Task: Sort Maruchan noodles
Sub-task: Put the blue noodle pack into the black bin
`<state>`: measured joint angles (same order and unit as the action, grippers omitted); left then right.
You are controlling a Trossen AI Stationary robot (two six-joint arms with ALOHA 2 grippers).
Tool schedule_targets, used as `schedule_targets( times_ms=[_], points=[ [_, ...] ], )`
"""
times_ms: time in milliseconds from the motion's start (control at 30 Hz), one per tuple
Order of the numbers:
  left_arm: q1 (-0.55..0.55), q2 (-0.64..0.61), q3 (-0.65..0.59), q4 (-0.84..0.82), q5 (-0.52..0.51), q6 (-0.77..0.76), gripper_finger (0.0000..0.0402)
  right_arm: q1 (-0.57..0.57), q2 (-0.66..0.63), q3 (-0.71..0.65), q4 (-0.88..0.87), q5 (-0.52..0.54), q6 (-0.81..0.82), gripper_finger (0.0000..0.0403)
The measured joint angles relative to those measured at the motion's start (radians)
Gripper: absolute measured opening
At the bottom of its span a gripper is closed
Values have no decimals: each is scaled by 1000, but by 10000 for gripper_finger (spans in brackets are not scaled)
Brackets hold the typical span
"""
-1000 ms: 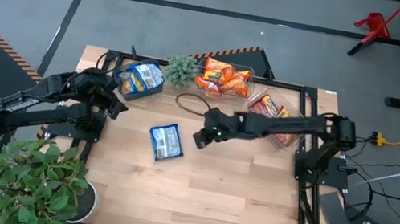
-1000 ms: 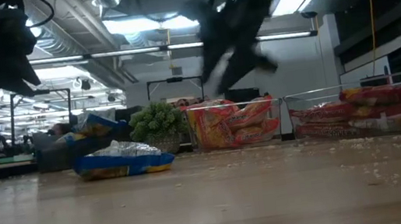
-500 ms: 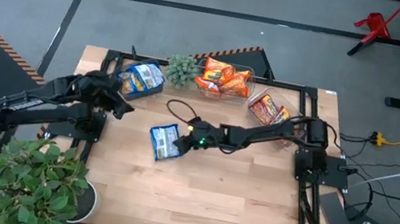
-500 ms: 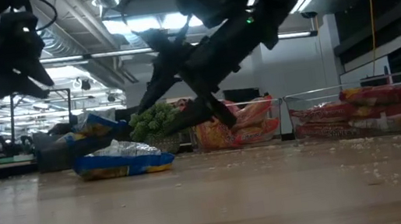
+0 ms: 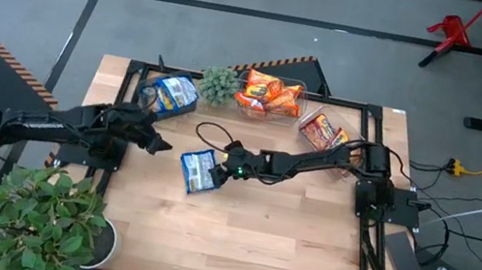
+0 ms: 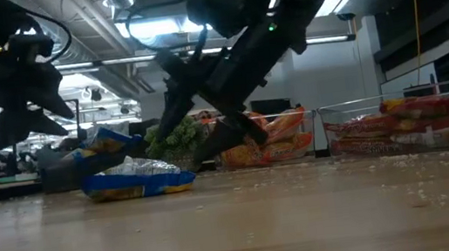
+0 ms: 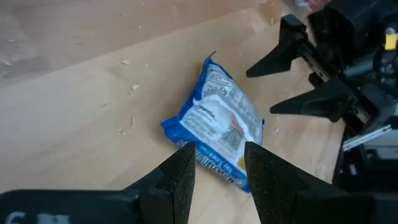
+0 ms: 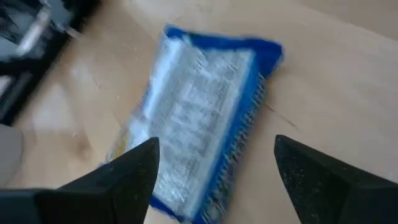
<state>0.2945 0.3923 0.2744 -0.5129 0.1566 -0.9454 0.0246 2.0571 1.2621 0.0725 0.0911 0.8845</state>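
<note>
Your right gripper (image 5: 220, 163) is low over the blue packet (image 5: 200, 171), which lies flat on the table (image 5: 282, 240) just under and in front of its fingertips. The fingers are spread wide, one on each side of the packet in the right wrist view, and they do not yet touch it.

The left gripper (image 5: 161, 146) is also near, on the other side of the packet from your right gripper, and its fingers are open with a small gap.

What can go wrong, in my judgement: the packet is flat and glossy, so if you close too high the fingers may slide over it or push it away. If you go too low, the tips may press on the wood. Both grippers point at the same packet, so they can hit each other if both advance.

Compared with half a second ago, the left arm has stretched toward the packet, and the right gripper stays in almost the same place beside it
</note>
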Motion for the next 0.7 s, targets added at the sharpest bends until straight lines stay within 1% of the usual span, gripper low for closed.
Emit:
schedule_targets(
  times_ms=[67, 133, 300, 467, 533, 700],
  points=[
    [-31, 0, -31, 49, -25, -37, 133, 0, 18, 4, 32, 15, 2, 303],
    [-62, 2, -63, 105, -40, -77, 133, -6, 23, 0, 26, 13, 9, 303],
    [-141, 30, -127, 213, -86, -160, 133, -13, 64, 2, 121, -5, 49, 303],
    [-207, 66, -158, 268, -190, -227, 133, -12, 92, 1, 139, -19, 79, 303],
    [-226, 86, -166, 298, -217, -241, 133, -12, 94, 1, 146, -32, 80, 303],
    [-262, 154, -198, 383, -231, -286, 133, -12, 114, 3, 187, -40, 108, 303]
  ],
)
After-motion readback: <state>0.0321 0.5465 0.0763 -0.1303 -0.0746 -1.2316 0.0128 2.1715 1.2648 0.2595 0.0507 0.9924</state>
